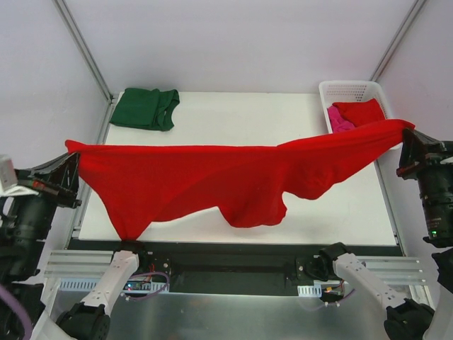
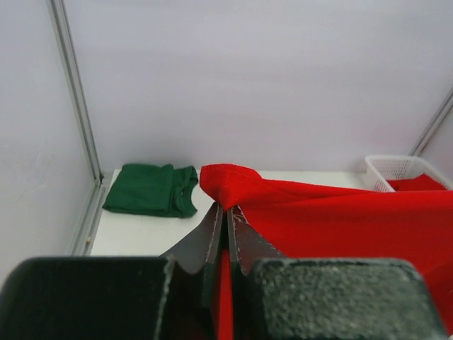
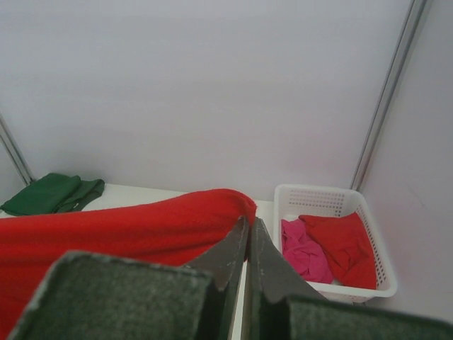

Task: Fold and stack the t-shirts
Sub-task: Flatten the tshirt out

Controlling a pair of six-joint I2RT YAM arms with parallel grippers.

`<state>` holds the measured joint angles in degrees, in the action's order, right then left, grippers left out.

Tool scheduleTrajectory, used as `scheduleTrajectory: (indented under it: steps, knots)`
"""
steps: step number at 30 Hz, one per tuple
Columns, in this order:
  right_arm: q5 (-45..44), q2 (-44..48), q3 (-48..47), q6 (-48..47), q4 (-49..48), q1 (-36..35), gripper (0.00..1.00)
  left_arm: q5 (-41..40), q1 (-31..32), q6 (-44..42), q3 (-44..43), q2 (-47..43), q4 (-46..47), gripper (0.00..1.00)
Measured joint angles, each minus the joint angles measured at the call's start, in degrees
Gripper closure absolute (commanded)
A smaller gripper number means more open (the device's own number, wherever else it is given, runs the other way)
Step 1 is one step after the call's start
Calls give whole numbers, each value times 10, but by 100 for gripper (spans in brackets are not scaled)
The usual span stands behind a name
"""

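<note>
A bright red t-shirt [image 1: 212, 177] hangs stretched in the air between my two grippers, above the white table [image 1: 269, 120]. My left gripper [image 1: 71, 166] is shut on its left corner; the left wrist view shows the cloth [image 2: 340, 219] pinched between the jaws [image 2: 226, 212]. My right gripper [image 1: 407, 145] is shut on its right corner, as the right wrist view [image 3: 249, 225] shows, with the cloth [image 3: 127, 227] running left. A folded dark green t-shirt [image 1: 145, 108] lies at the back left. Another red t-shirt [image 1: 361, 111] and a pink one [image 1: 338, 120] lie in the basket.
A white lattice basket [image 1: 354, 88] stands at the back right corner of the table, also in the right wrist view [image 3: 318, 195]. Metal frame posts [image 1: 81, 49] rise at the back corners. The arm bases [image 1: 134, 258] sit at the near edge.
</note>
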<state>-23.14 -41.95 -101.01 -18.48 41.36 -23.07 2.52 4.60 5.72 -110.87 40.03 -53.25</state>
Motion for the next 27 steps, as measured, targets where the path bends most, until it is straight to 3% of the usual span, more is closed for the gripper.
scheduleTrajectory:
  steps: [5,13,27]
  knots:
    - [19,12,-10,-3,-6,0,99,15,7,-2,-44,-10,7,100]
    - [92,27,-50,-3,9,0,99,95,26,-1,-86,-11,8,100]
    - [142,59,-82,3,9,0,99,231,39,15,-179,-8,13,100]
